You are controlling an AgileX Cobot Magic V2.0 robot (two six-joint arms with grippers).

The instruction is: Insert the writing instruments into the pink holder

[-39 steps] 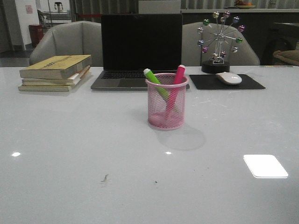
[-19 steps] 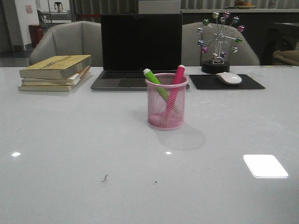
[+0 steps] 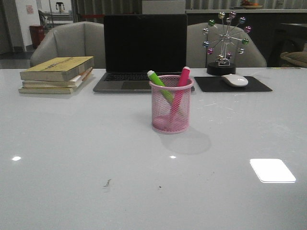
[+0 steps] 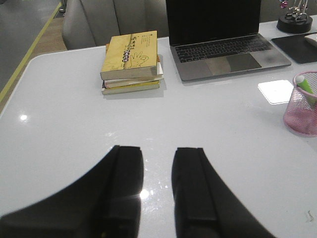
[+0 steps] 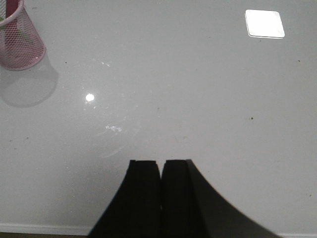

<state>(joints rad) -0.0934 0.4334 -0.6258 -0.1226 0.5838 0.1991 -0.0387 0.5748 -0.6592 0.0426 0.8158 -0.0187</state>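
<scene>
Neither arm shows in the front view. Pink mesh holder [image 3: 171, 104] upright mid-table, in front of the laptop [image 3: 144, 51]; cut off at the frame edge in both wrist views. Inside it: green marker [image 3: 159, 85] leaning left, magenta marker [image 3: 180, 88] leaning right, tips above the rim (lower ends blurred through mesh). Left gripper [image 4: 157, 163] fingers apart, empty; right gripper [image 5: 161, 171] fingers pressed together, empty.

Front cam sits low, looks fwd across the table [image 3: 72, 167], cup [image 3: 171, 103] mid-frame. L wrist cam is high over the left side, angled twd laptop [image 4: 218, 34]. R wrist cam looks obliquely down across the table. All 3 share the cup.
</scene>
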